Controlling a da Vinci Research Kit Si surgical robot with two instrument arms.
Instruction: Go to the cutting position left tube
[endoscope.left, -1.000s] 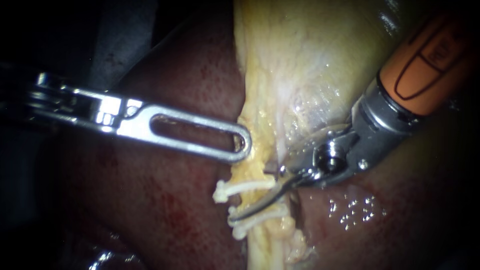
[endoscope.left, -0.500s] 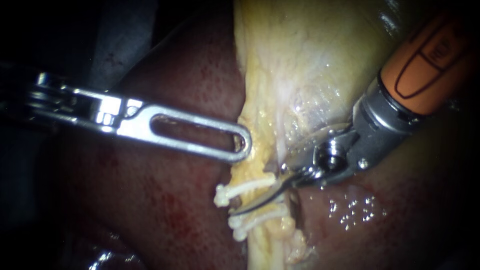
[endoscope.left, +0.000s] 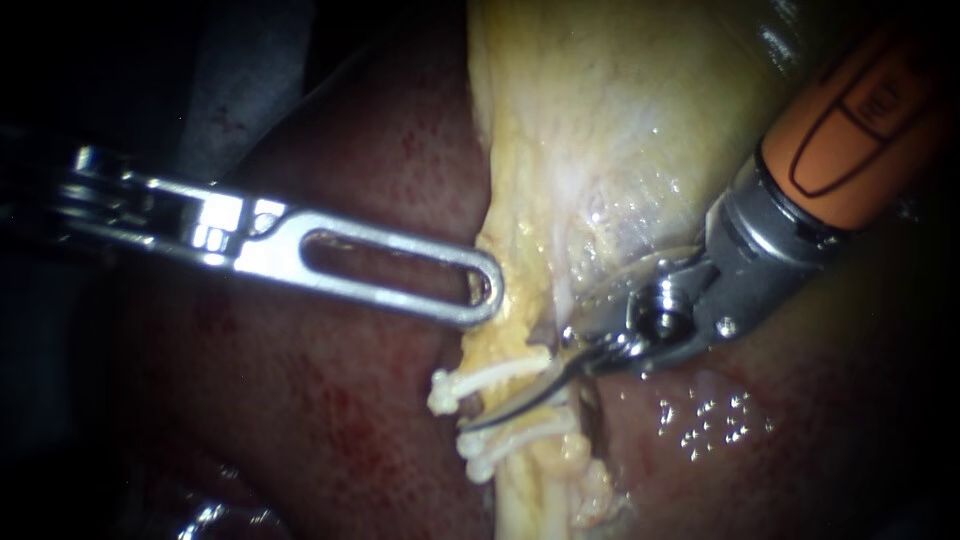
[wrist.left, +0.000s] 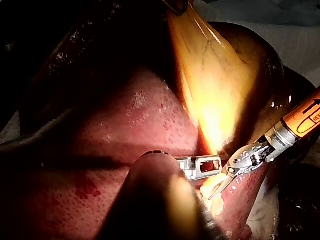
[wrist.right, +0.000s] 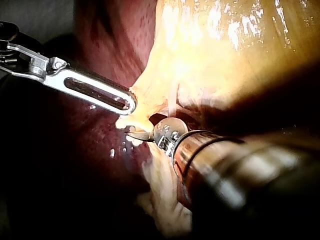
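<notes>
A pale yellow tube (endoscope.left: 528, 485) runs down from the gallbladder (endoscope.left: 620, 120) and carries white clips: one upper clip (endoscope.left: 472, 380) and two lower clips (endoscope.left: 512, 434). My right instrument (endoscope.left: 470, 425), orange-sleeved with curved blades, lies across the tube in the gap between the upper and lower clips. In the left wrist view its blades (wrist.left: 214, 192) show a narrow gap. My left instrument (endoscope.left: 485, 292), a slotted jaw, is shut on the yellow edge of the gallbladder tissue just above the clips. The right wrist view shows both tips (wrist.right: 131, 132) close together.
Dark red liver (endoscope.left: 330, 400) lies on both sides of the tube, with a wet glistening patch (endoscope.left: 710, 420) under the right instrument's wrist. The left instrument's shaft (wrist.left: 165, 200) fills the near part of the left wrist view.
The right instrument's curved blade has crept slightly up along the tube toward the upper clip. The left instrument holds still.
</notes>
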